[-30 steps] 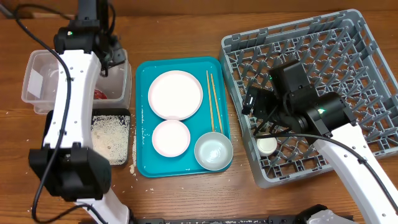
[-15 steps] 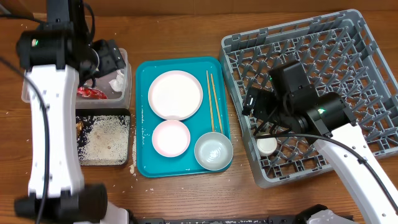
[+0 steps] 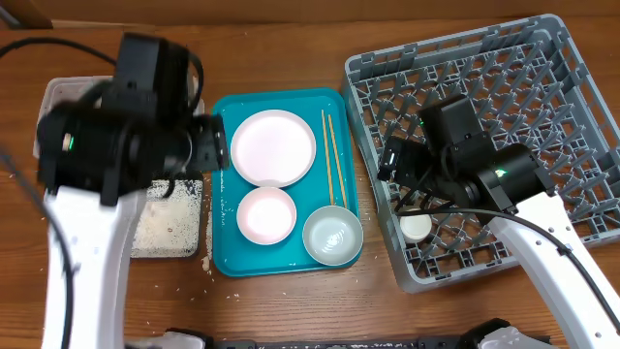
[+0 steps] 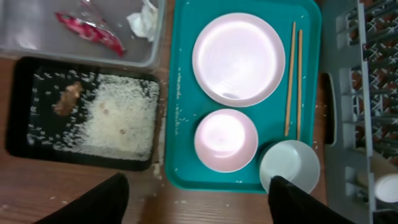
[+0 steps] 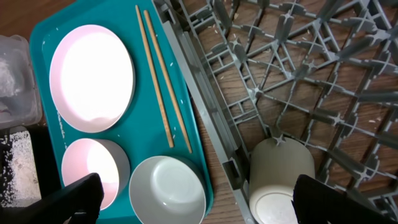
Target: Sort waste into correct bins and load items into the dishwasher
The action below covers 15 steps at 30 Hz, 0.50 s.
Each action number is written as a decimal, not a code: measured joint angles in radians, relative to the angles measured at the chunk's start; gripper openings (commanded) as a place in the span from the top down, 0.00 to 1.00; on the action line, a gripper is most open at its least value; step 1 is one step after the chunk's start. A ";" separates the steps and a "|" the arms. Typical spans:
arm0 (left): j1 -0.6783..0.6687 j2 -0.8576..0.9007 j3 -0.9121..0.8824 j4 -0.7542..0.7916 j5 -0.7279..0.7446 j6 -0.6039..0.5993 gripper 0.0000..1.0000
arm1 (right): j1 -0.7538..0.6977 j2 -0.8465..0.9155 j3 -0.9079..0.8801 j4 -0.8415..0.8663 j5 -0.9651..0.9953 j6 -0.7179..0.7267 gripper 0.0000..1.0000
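In the left wrist view the clear tub [image 4: 37, 46] holds the red wrapper [image 4: 90, 32] and the paper wad [image 4: 144, 18]. The black tray [image 4: 18, 124] holds rice [image 4: 118, 118] and a brown scrap [image 4: 67, 99]. The teal tray [image 3: 223, 184] carries the large pink plate [image 3: 273, 147], the small pink dish [image 3: 266, 215], the grey bowl [image 3: 332, 236] and the chopsticks [image 3: 331, 160]. The white cup [image 3: 417, 227] lies in the grey rack [image 3: 484, 107]. My left gripper [image 4: 199, 205] is open and empty, high above the teal tray's left edge. My right gripper [image 5: 214, 202] is open and empty, above the rack's left wall.
Loose rice grains lie on the wooden table [image 4: 158, 168] between the black tray and the teal tray. My left arm [image 3: 107, 155] covers most of the tub in the overhead view. The rack fills the right side.
My left arm has swung from over the clear tub towards the teal tray's left edge, empty. The wrapper and wad lie in the tub. The right arm has not moved.
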 measured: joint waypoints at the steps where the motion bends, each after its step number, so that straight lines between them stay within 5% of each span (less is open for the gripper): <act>1: -0.021 -0.034 0.000 -0.002 -0.019 -0.006 0.00 | 0.000 0.000 0.000 0.000 0.000 0.000 0.00; 8: -0.073 -0.242 0.004 -0.009 -0.041 -0.017 0.00 | 0.000 0.000 0.000 0.000 0.000 0.000 0.00; 15: -0.073 -0.255 0.006 -0.010 -0.033 -0.017 0.00 | 0.000 0.000 0.000 0.000 0.000 0.000 0.00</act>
